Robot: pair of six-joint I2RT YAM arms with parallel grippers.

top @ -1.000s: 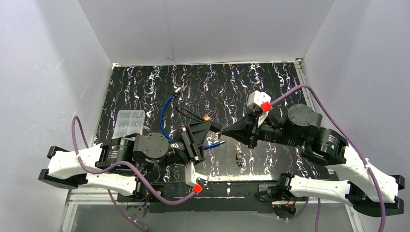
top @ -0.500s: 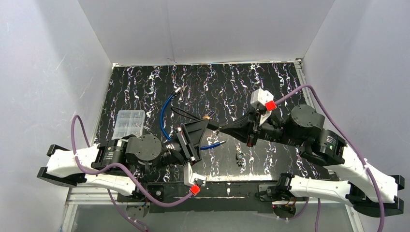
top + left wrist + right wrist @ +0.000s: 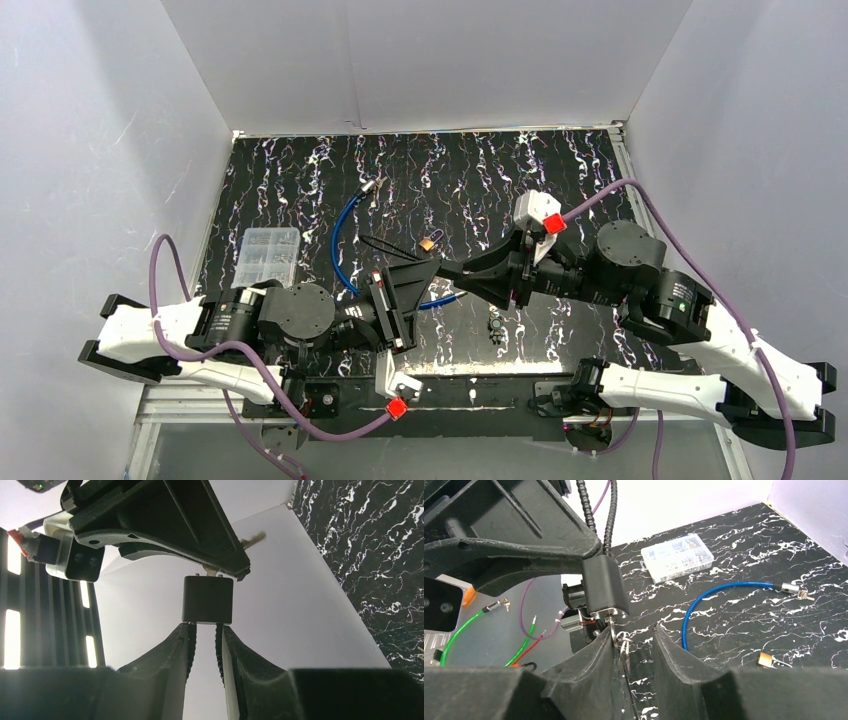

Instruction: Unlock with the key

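Robotics lab test cell, white panel walls (image 3: 420, 60), black marbled tabletop (image 3: 480, 170)

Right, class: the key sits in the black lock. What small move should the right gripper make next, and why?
Probably close the right gripper on the key and twist. Its fingers stand apart, one on either side of the key, which sticks in the lock that the left gripper holds. Nothing shows the lock open yet.

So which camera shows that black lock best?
The right wrist view: the black lock is close and lit, with its metal face and the key plain. The left wrist view gives only a dark backlit block at the tips of the left gripper. From above it is nearly lost between that and the right gripper.
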